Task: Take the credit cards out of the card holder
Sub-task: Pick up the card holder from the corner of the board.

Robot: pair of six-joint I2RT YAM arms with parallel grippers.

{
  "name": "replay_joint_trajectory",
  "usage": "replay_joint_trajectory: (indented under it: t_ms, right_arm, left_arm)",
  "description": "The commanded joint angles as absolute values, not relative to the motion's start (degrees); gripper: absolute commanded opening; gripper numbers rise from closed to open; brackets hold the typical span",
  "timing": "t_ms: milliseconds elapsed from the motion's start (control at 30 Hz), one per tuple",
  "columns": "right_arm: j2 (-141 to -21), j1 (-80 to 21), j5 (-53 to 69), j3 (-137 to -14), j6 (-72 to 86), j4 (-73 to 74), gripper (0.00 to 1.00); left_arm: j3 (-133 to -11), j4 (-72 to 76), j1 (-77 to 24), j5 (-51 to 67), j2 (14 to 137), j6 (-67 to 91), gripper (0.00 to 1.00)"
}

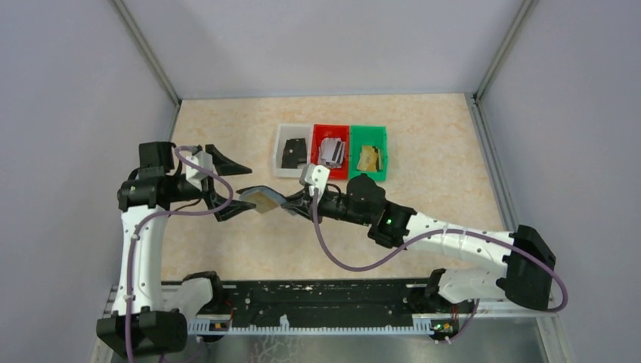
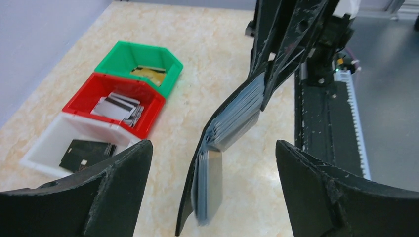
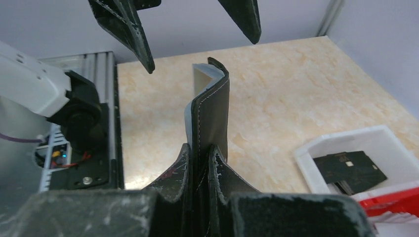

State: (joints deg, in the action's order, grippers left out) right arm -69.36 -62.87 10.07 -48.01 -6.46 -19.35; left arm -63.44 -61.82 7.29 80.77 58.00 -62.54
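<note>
My right gripper (image 1: 293, 206) is shut on one end of the black card holder (image 1: 266, 198) and holds it above the table; the top view shows a gold-tan card (image 1: 264, 202) on it. In the right wrist view the fingers (image 3: 180, 165) pinch the holder (image 3: 213, 111), which stands on edge. My left gripper (image 1: 251, 186) is open. In the left wrist view (image 2: 213, 148) the holder's pale blue-grey panels (image 2: 238, 112) fan open between its spread fingers without touching them. A card (image 2: 214, 183) sticks out of the lower flap.
Three bins stand in a row at the back. The white one (image 1: 281, 162) holds black cards, the red one (image 1: 331, 133) silvery cards, the green one (image 1: 368, 134) gold-tan cards. A black rail (image 1: 325, 306) runs along the near edge.
</note>
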Motion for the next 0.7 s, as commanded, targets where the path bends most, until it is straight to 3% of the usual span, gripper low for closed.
replay_joint_trajectory:
  t_ms: [0, 300, 500, 667]
  right_arm:
    - [-65.19, -60.89, 19.76, -52.36, 1.59, -22.91, 0.0]
    - [-61.45, -53.92, 35.02, -52.0, 14.87, -31.63, 0.0]
    - [-60.48, -52.45, 38.74, -51.84, 19.9, -36.69, 0.0]
    - [-59.99, -51.11, 39.11, -50.12, 24.13, -42.84, 0.0]
  left_arm:
    - [-66.71, -60.4, 7.61, 88.27, 56.06, -54.17, 0.98]
    - [-66.05, -69.15, 7.62, 86.57, 54.2, -62.43, 0.97]
    - [-65.66, -63.98, 7.61, 90.26, 51.77, -51.43, 0.98]
    - [-65.55, -58.12, 7.58, 95.31, 51.74, -40.59, 0.9]
